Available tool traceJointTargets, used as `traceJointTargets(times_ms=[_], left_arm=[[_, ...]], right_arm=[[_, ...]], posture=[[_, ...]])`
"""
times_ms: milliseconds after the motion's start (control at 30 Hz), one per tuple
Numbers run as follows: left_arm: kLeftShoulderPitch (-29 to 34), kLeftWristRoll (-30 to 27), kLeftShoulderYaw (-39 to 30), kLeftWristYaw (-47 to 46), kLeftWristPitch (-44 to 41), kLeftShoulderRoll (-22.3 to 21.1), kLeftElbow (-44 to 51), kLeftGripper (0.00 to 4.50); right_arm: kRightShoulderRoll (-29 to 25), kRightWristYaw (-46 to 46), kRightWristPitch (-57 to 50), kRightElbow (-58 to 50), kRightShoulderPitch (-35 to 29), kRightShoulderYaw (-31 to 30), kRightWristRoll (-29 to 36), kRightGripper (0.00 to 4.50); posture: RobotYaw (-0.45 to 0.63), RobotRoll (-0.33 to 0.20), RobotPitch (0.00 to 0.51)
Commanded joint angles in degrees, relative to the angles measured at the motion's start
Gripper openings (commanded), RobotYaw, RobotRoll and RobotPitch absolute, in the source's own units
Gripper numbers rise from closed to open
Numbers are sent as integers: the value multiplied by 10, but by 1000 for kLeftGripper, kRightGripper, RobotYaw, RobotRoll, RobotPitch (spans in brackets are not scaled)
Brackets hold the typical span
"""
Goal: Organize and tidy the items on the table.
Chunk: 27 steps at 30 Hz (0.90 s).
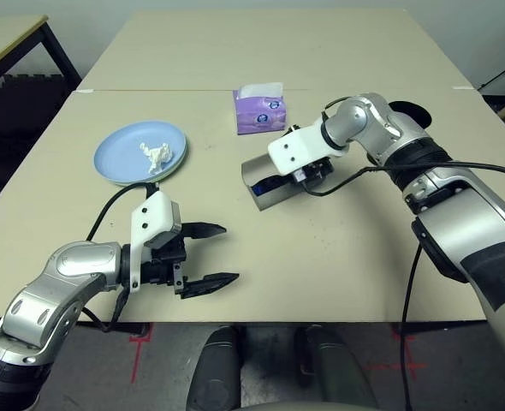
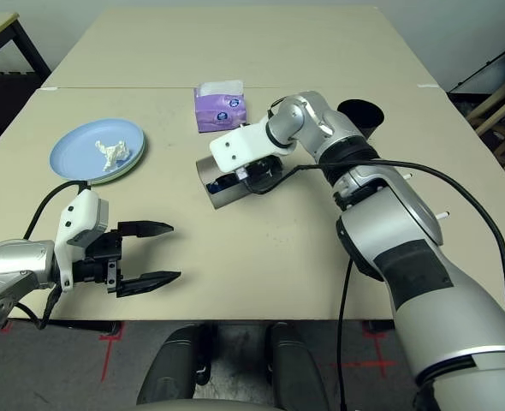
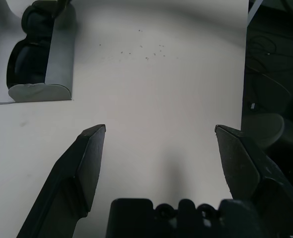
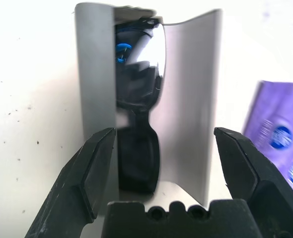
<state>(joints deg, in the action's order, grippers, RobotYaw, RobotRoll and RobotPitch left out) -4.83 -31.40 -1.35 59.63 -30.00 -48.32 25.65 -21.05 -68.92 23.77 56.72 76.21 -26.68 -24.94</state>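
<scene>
Both grippers stood with jaws apart: the right gripper hung directly over the open grey glasses case at frame centre, black sunglasses lying lengthwise inside, while the left gripper idled lower left.

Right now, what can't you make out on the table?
- Green plate under the light blue plate: just a rim sliver shows.
- Black cup: right forearm covers most of it.
- Pen: only its tip shows past that arm.
- Sunglasses in the grey glasses case: partly hidden by the right gripper in the eye views.
</scene>
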Motion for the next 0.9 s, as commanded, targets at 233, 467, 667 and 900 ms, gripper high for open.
traceJointTargets(times_ms=[233,467,667,900], left_arm=[[-30,14,25,18,19,6,-29,4500],[-37,17,30,21,24,8,-38,4500],[-45,19,29,26,28,7,-49,4500],[-59,22,31,31,30,8,-62,4500]], right_arm=[[-36,-17,-77,-58,8,46,49,4450],[-64,-48,-229,-170,-51,96,114,4450],[-113,-69,-405,-334,-146,142,178,4450],[-176,-59,-556,-489,-271,202,259,4450]], posture=[[82,0,105],[76,0,102],[59,0,99],[36,0,100]])
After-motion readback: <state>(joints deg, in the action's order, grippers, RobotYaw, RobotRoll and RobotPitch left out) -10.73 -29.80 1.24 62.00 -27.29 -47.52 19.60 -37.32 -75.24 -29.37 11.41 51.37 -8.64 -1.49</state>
